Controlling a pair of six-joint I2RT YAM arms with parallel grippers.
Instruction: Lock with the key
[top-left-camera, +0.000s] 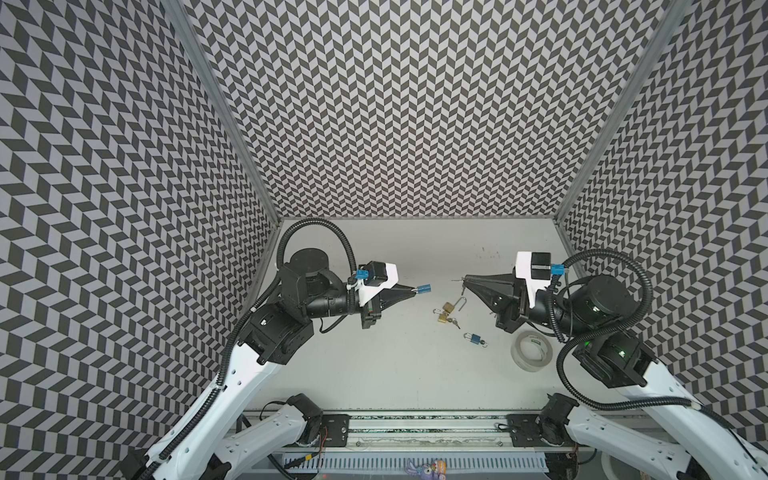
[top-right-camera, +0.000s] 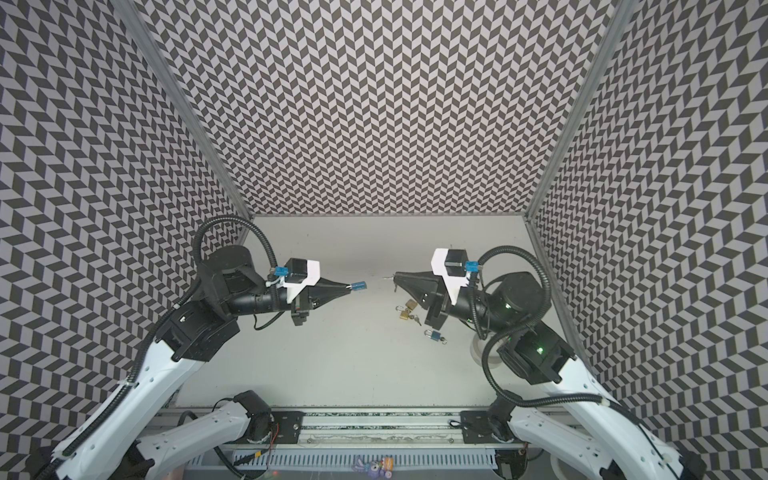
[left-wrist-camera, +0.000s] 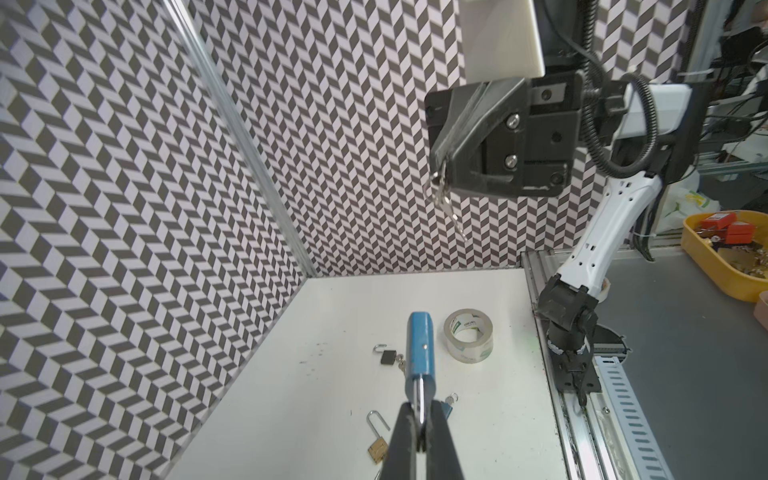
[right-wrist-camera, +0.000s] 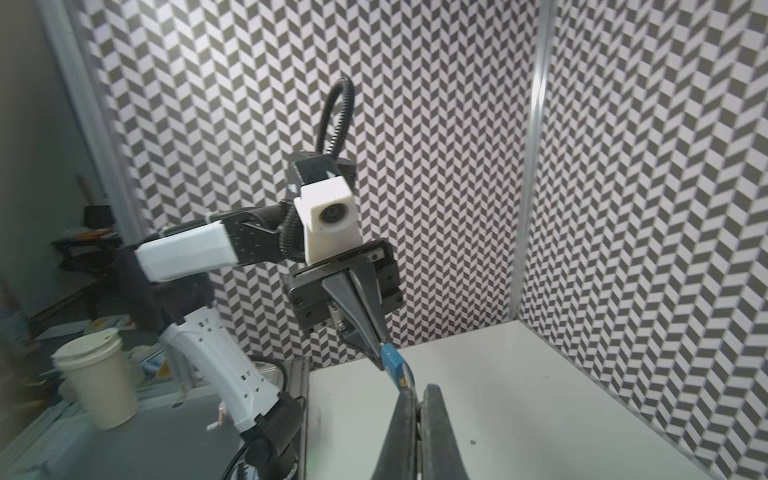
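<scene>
Alignment step: left gripper (top-left-camera: 414, 290), clamped shut on the shackle (left-wrist-camera: 420, 395) of the blue padlock (top-left-camera: 424, 288), holds it aloft over the table's (top-left-camera: 374, 353) middle, just apart from the right gripper (top-left-camera: 465, 279), pinched shut on dangling keys (left-wrist-camera: 446, 203); next move likely needs one key steadied and lined with the keyhole.

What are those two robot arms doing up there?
The left claw is shut on a blue padlock, holding it in the air by its metal loop. The right claw pinches some keys and faces it across a gap. No key is in the lock yet. Other padlocks and a tape roll lie on the table below.
</scene>
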